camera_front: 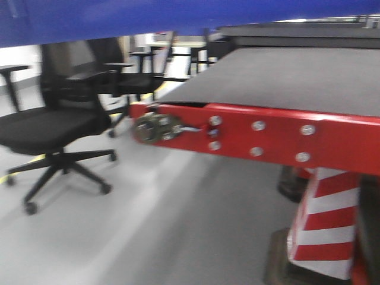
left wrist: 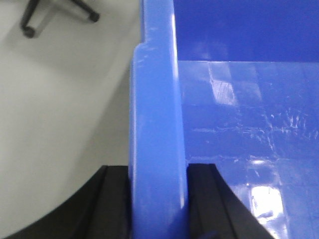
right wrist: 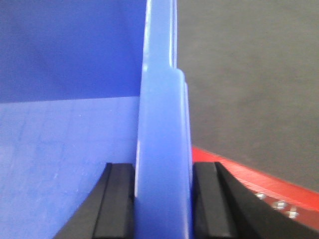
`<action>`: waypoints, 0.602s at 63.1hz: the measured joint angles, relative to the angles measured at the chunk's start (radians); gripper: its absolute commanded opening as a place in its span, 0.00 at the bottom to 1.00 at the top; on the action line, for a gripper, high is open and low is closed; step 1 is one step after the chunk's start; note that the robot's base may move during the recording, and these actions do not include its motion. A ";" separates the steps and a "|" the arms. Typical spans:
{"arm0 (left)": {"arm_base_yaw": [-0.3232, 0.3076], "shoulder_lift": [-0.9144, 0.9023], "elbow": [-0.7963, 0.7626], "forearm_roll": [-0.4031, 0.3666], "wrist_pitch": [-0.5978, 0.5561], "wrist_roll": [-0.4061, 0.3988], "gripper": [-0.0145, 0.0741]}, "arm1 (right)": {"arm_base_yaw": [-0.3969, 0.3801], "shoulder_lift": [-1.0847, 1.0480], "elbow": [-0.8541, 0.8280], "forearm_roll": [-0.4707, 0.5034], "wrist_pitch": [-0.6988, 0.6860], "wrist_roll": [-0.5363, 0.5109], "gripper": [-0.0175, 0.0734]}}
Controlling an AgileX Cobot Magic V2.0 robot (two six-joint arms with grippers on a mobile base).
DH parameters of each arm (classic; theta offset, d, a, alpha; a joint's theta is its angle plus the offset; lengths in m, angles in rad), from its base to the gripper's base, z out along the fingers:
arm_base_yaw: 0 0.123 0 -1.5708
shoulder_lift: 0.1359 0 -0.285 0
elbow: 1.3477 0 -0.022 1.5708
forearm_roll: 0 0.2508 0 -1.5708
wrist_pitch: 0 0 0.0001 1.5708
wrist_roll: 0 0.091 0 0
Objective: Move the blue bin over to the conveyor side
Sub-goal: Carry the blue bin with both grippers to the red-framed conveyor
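- Blue bin (left wrist: 157,149) fills both wrist views: its thick rolled rim runs straight up the middle of each, with the glossy inside beside it.
- Left fingers (left wrist: 117,204) are clenched on the bin's left wall, one black pad inside and one outside, both touching the rim.
- Right fingers (right wrist: 119,199) are clamped the same way on the opposite wall.
- In the front view the bin shows as a dark blue band (camera_front: 148,18) across the top edge, higher than the belt surface.
- Just outside the right wall lies the conveyor (right wrist: 249,74), whose red edge strip (right wrist: 234,174) with its bolts passes under the right-hand pad.
- Outside the left wall there is pale floor (left wrist: 60,109) and the foot of a black office chair.
- Black office chairs (camera_front: 53,124) stand on the floor off the conveyor's near corner.
- Under the red strip stands a red-and-white striped post (camera_front: 326,219).
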 measured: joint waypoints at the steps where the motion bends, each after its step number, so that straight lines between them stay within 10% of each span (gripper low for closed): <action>1: 0.000 0.000 0.000 0.000 0.000 0.000 0.14 | 0.000 0.000 0.000 0.000 0.000 0.000 0.11; 38: 0.000 0.000 0.000 0.000 0.000 0.000 0.14 | 0.000 0.000 0.000 0.000 0.000 0.002 0.11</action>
